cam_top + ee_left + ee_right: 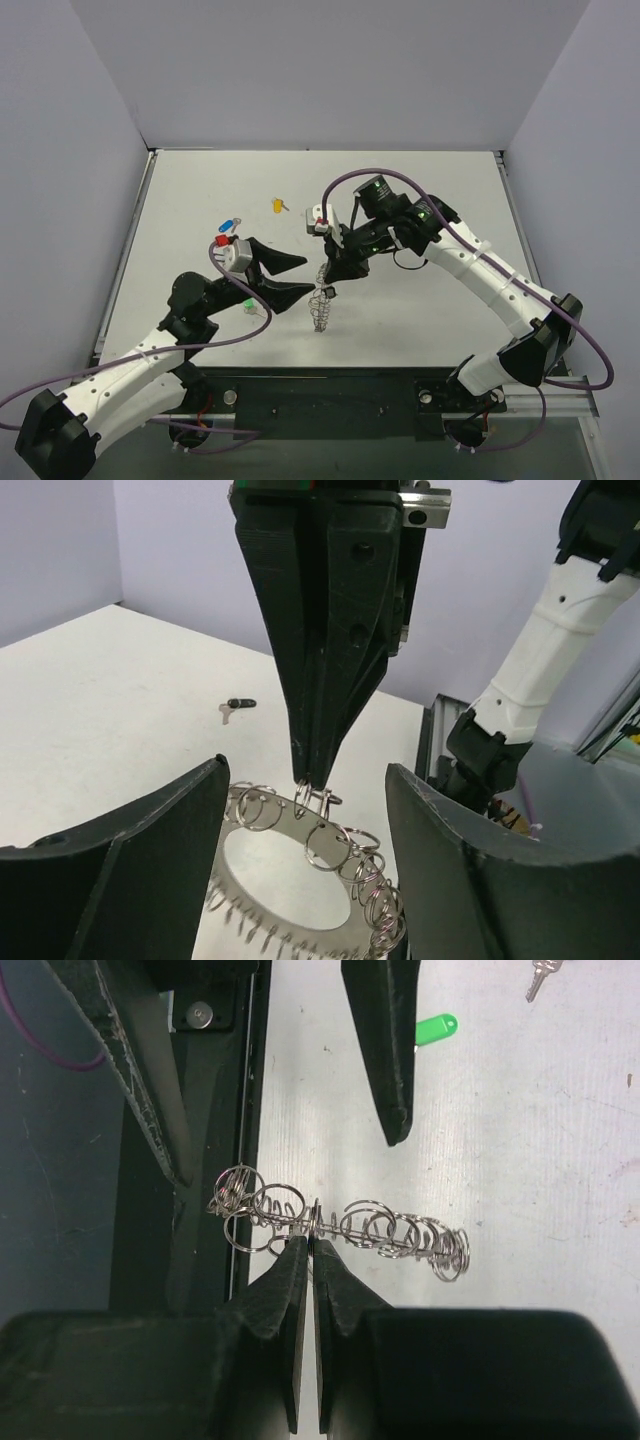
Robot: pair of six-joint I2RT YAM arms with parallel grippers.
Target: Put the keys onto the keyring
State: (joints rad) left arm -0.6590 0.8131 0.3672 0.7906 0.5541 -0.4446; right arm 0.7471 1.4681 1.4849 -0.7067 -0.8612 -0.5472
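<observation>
From the top camera, I saw the large flat silver keyring of coiled, beaded wire (322, 308) hanging upright over the white table (430, 190). Its top rim was pinched in the right gripper (327, 282), whose black jaws were pressed together on it. The left gripper (303, 277) sat just left of the keyring, jaws spread wide and holding nothing. A green-headed key (248, 302) lay left of the keyring. A blue-headed key (231, 222) and a yellow-headed key (279, 204) lay well beyond it.

On the left wrist camera, the keyring (335, 845) showed its open centre and glinting little loops. Matte black fingers (150, 870) flanked it closely; I could not judge contact. The right gripper (312, 778) clamped one loop at the rim.

On the right wrist camera, the keyring (380, 1230) ran edge-on, a thin row of wire loops nipped between the closed tips (313, 1245). The green-headed key (435, 1028) lay beyond the keyring.
</observation>
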